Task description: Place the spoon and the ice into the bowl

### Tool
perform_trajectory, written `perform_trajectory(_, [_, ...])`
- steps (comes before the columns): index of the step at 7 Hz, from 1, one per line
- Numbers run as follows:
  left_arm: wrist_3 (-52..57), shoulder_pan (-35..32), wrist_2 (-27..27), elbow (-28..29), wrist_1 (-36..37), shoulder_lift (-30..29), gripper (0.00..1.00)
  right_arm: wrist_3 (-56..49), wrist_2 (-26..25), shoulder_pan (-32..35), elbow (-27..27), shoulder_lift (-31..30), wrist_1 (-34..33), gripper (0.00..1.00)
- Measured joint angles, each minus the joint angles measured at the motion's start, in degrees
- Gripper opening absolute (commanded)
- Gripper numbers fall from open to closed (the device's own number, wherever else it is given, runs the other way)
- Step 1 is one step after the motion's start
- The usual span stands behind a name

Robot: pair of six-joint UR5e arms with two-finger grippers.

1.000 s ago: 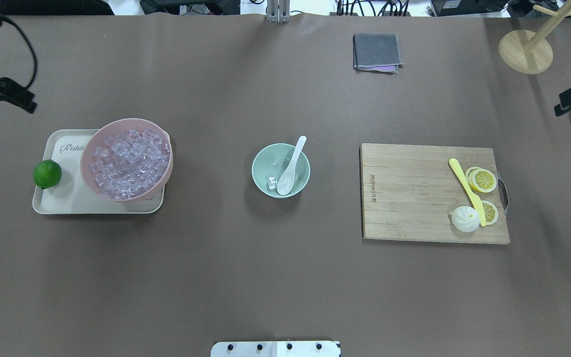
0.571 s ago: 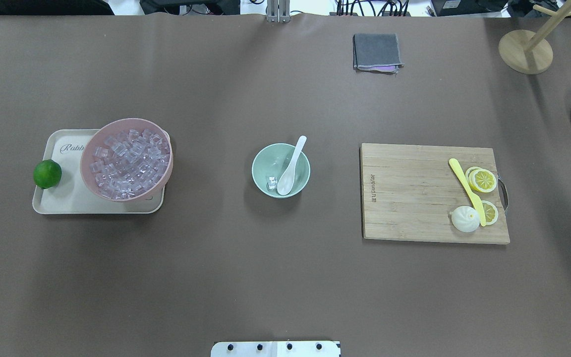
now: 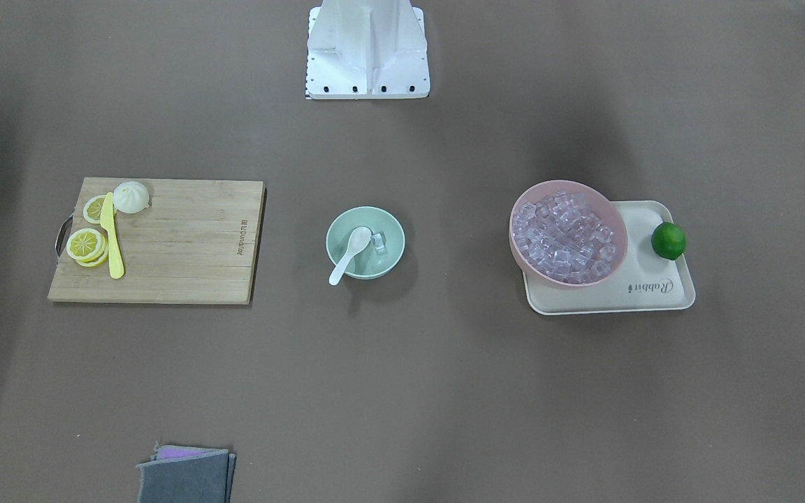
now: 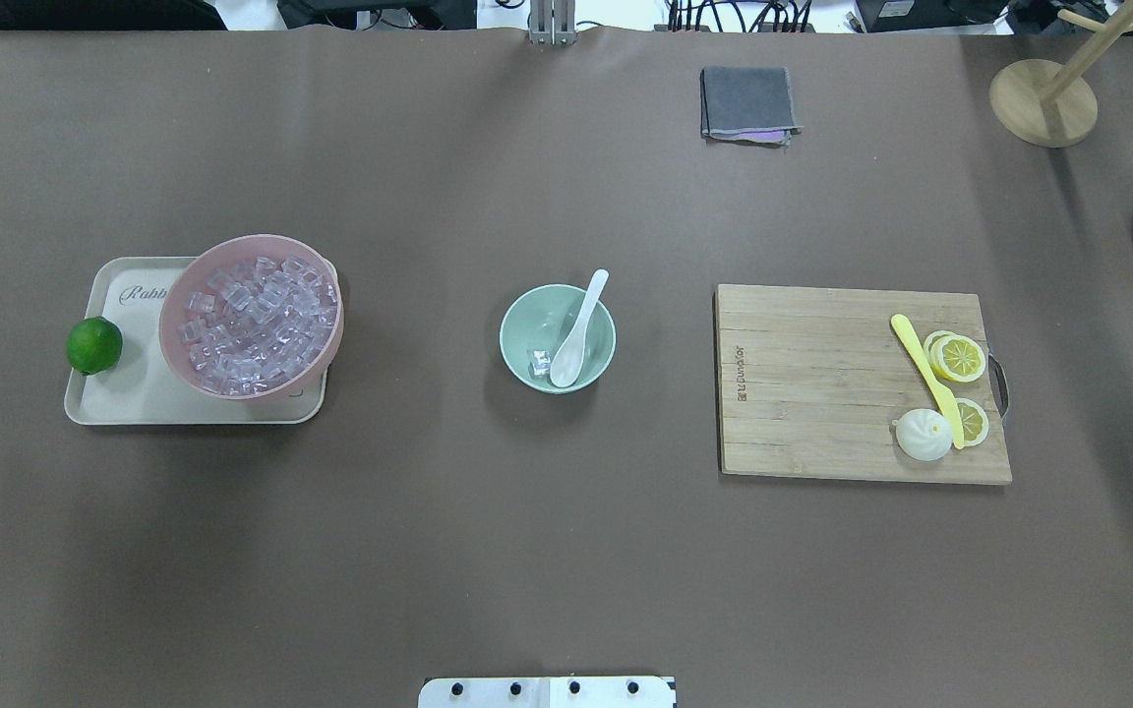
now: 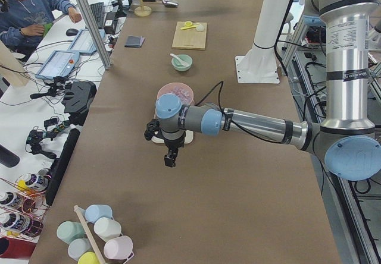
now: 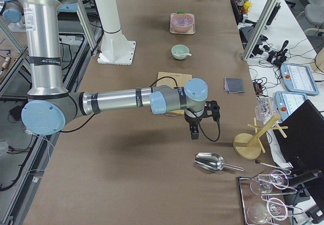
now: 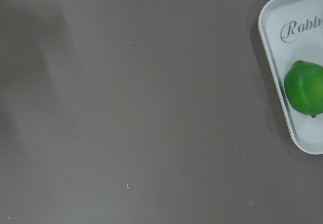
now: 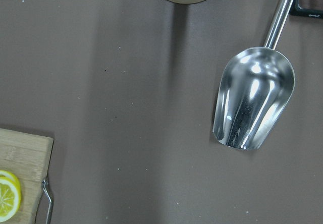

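**Arms Withdrawn, Bowl Filled**

Both arms have pulled out of the overhead view, so the task looks finished. The spoon (image 4: 576, 329) rests in the bowl (image 4: 509, 329), handle over the rim, with the ice (image 4: 539, 360) just beside its scoop. The left gripper (image 5: 171, 159) and right gripper (image 6: 193, 132) hang well apart from the bowl. Seen only from the side, I cannot tell whether they are wide or narrow.

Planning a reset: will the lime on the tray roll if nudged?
Probably: the lime looks round and smooth, lying loose by the tray rim. That raised rim may stop it. Glossy skin could slip when gripped.
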Motion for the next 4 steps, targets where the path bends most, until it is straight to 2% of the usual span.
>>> perform_trajectory(4, [-0.1,0.0,-0.2,0.7,-0.6,-0.5,0.99,0.0,0.1,0.0,0.1,-0.2,0.1,1.00])
